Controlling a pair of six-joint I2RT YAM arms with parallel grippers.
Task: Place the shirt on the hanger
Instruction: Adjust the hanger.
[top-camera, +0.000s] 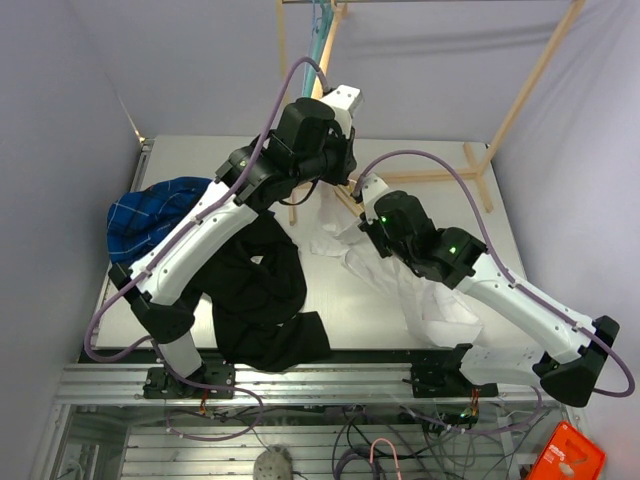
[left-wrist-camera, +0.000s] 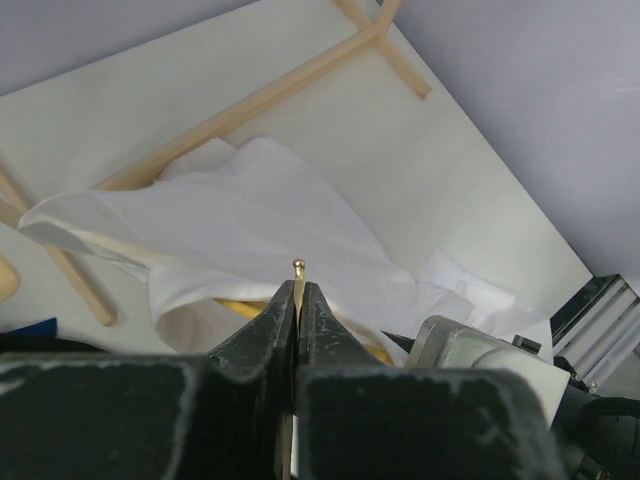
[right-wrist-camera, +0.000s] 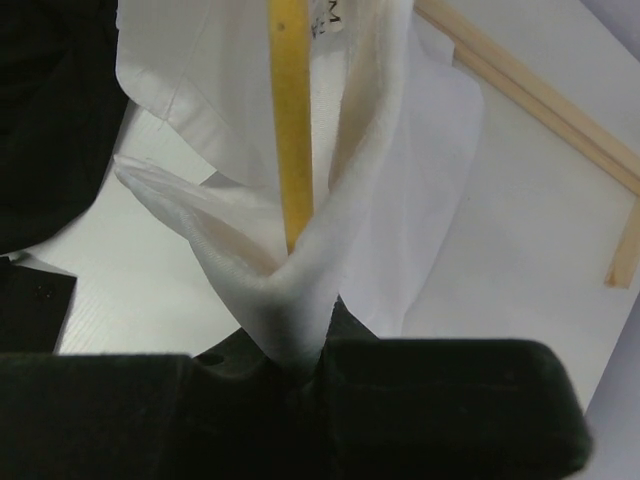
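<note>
The white shirt (top-camera: 420, 290) lies crumpled on the table's right half and ends just short of the front edge. My left gripper (left-wrist-camera: 298, 292) is shut on the hook (left-wrist-camera: 298, 268) of the yellow hanger, whose arm (left-wrist-camera: 240, 308) goes under the shirt (left-wrist-camera: 230, 225). My right gripper (right-wrist-camera: 305, 345) is shut on a fold of the shirt (right-wrist-camera: 300, 270). It holds the fabric up around a yellow hanger arm (right-wrist-camera: 290, 120) that runs inside the fold. In the top view both grippers are hidden under their wrists, near the table's middle back (top-camera: 345, 200).
A black garment (top-camera: 260, 300) lies at the front left under the left arm. A blue plaid shirt (top-camera: 150, 215) sits at the left edge. A pale wooden rack frame (top-camera: 440, 175) stands on the back right. A teal hanger (top-camera: 322, 40) hangs above the back.
</note>
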